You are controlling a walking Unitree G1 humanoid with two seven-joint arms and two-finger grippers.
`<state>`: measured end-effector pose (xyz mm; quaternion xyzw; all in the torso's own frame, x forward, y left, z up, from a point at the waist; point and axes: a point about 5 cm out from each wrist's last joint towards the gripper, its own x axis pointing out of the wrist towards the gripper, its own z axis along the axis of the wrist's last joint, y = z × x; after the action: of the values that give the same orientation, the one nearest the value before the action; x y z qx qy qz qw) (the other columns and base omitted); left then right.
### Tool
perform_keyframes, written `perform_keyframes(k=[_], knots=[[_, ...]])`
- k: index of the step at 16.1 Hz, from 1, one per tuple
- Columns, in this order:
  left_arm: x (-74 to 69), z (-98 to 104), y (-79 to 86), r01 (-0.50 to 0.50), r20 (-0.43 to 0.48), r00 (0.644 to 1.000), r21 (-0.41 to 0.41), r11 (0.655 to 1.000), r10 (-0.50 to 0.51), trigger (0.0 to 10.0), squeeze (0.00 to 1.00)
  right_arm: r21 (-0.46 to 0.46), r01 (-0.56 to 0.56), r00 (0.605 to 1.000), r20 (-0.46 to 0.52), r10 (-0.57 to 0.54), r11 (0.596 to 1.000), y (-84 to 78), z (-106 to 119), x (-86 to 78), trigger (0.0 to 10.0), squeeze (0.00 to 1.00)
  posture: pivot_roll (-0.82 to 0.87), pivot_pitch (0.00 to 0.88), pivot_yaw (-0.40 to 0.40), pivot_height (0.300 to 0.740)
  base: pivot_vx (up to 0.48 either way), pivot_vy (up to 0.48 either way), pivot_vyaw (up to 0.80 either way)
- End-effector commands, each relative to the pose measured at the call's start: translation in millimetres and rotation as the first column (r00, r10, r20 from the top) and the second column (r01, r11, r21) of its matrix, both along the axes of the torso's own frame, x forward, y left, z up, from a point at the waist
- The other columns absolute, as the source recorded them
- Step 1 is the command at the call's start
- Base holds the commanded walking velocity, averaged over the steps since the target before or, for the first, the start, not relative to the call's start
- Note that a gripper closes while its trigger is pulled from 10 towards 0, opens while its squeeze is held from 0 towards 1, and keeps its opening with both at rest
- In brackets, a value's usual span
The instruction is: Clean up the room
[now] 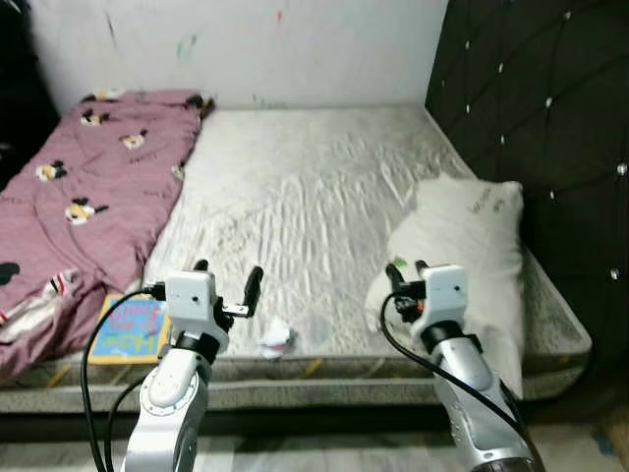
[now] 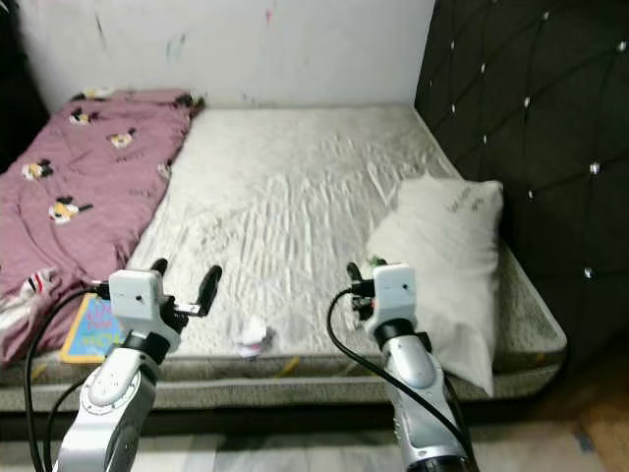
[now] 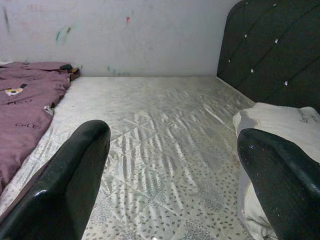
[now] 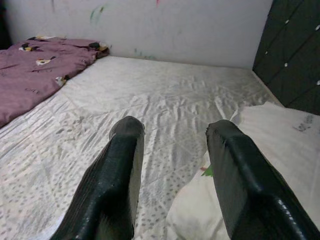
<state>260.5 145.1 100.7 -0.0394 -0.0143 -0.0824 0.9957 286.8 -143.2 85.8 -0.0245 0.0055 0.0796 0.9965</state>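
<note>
White pillow lies right on the mattress, pink blanket left, crumpled paper near edge. Left gripper and right gripper hover released.

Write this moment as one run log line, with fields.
left gripper open over grey mattress | right gripper open at white pillow | crumpled white paper untouched

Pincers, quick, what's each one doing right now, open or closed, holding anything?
Left pincer: open, empty, above the bed's near edge.
Right pincer: open, empty, by the pillow.
</note>
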Motion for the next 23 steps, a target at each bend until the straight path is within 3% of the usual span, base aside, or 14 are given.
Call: perform_keyframes(k=[1, 10, 15, 20, 23], knots=[[1.3, 2.8, 2.0, 0.000, 0.002, 1.000, 0.006, 1.000, 0.000, 10.0, 0.00, 0.011, -0.013, 1.000, 0.018, 0.013, 1.000, 3.1, 6.2, 2.2, 10.0, 0.00, 0.00, 0.000, -0.010, 0.740, 0.315, 0.000, 0.00], [2.1, 1.6, -0.4, 0.005, -0.009, 1.000, 0.002, 1.000, -0.005, 10.0, 0.00, 0.011, -0.016, 1.000, 0.022, 0.015, 1.000, 3.4, 7.2, 2.7, 10.0, 0.00, 0.00, 0.000, -0.010, 0.740, 0.322, 0.000, 0.00], [5.9, -2.2, 2.1, -0.049, -0.046, 0.998, -0.014, 0.999, 0.048, 10.0, 0.00, 0.007, -0.021, 1.000, 0.019, 0.021, 1.000, 3.7, 6.5, 2.8, 10.0, 0.00, 0.00, 0.000, -0.005, 0.740, 0.000, 0.000, 0.00], [6.2, -3.7, 4.1, -0.080, -0.060, 0.995, -0.008, 0.997, 0.079, 10.0, 0.00, -0.006, -0.029, 0.999, 0.014, 0.029, 1.000, 5.1, 5.5, 2.1, 10.0, 0.00, 0.00, 0.000, -0.007, 0.740, 0.000, 0.000, 0.76], [6.8, -4.0, 5.5, -0.085, -0.068, 0.994, -0.033, 0.996, 0.082, 10.0, 0.00, 0.005, -0.019, 1.000, 0.013, 0.019, 1.000, 3.6, 6.0, 2.1, 10.0, 0.00, 0.00, 0.003, -0.007, 0.740, 0.000, 0.000, 0.00]])
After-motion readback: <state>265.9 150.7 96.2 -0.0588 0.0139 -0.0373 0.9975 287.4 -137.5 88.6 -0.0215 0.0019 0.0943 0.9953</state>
